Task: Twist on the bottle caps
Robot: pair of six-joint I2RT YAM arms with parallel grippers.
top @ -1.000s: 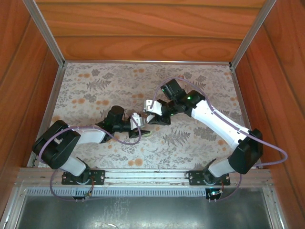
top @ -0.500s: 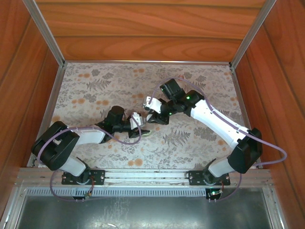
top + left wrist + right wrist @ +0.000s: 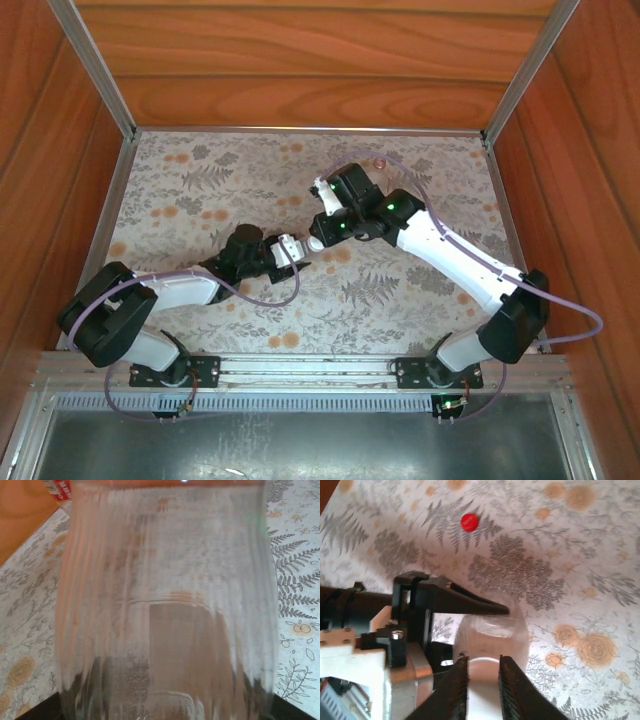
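I am holding the clear ribbed plastic bottle (image 3: 165,605) in my left jaws. They are clamped on its body, with one black finger (image 3: 470,605) lying along the bottle's side in the right wrist view. The bottle's ribbed wall is sitting right up against my left wrist camera. Seen from above, my left arm (image 3: 185,290) is reaching in from the left over the floral-patterned table (image 3: 580,580). My right arm (image 3: 450,255) is bending in from the right, and the two sets of jaws are meeting near the middle of the table, very close to each other.

My right jaws are standing over the bottle's rounded shoulder, drawn near together with a narrow gap between them. A pale white thing (image 3: 483,690) is sitting in that gap — I cannot tell whether it is a white cap, or whether the jaws are pressing on it or merely flanking it.

The small round red plastic cap (image 3: 469,522) is lying flat on the table, alone on a fern print, well apart from the bottle and from both sets of jaws.

A scrap of red-printed label (image 3: 59,487) is showing past the bottle at the upper left of the left wrist view — too little of it to say what it belongs to.
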